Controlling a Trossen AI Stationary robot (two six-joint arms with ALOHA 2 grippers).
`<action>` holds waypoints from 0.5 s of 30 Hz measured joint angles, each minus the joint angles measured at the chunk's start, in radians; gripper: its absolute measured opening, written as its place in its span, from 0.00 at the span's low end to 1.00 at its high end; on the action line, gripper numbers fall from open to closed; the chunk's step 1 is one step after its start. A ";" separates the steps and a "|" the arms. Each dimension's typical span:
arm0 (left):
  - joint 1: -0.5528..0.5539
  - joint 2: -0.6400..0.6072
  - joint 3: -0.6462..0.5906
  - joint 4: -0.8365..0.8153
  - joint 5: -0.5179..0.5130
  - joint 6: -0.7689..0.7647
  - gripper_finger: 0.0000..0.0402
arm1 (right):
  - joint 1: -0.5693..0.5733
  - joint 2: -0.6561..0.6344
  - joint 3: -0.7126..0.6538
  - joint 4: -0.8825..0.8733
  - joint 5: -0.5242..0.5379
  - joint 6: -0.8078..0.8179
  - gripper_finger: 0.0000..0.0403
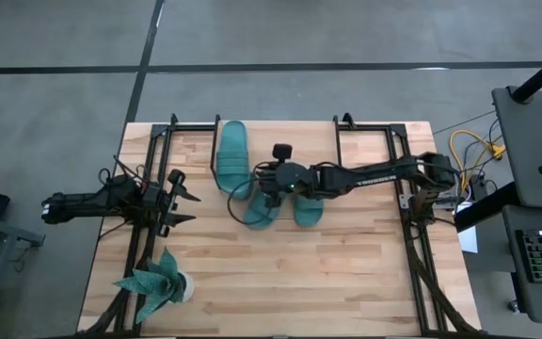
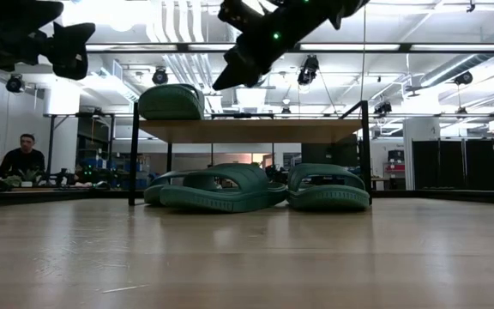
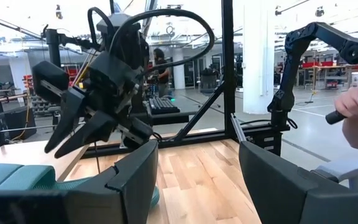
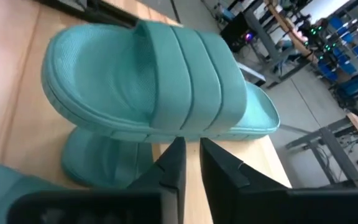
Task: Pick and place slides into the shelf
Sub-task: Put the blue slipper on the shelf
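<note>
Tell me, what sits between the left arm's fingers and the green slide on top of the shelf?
Only bare wooden tabletop and the shelf's black metal edge in the high view: nothing else between the left gripper and that slide.

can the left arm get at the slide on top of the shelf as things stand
Probably yes. The slide lies uncovered on the shelf, on its left-arm end, and the left pincer is open; the right pincer hovers farther right.

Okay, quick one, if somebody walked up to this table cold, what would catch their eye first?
Likely the teal slides: one lies on top of the small shelf at the table's far side, the others crowd the tabletop under it. Next, the right gripper hangs over that shelf, fingers nearly closed and holding nothing. The left gripper waits open at the left edge, near a teal potted plant.
</note>
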 joint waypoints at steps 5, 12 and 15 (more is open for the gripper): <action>0.000 0.001 0.000 0.000 0.000 0.000 0.53 | -0.014 0.003 -0.016 0.013 -0.008 0.002 0.03; 0.000 0.000 0.000 0.001 0.000 0.000 0.53 | -0.020 0.015 -0.017 0.013 -0.050 0.024 0.02; 0.000 -0.001 0.000 0.001 0.000 0.000 0.53 | -0.020 0.021 -0.017 0.023 -0.054 0.029 0.02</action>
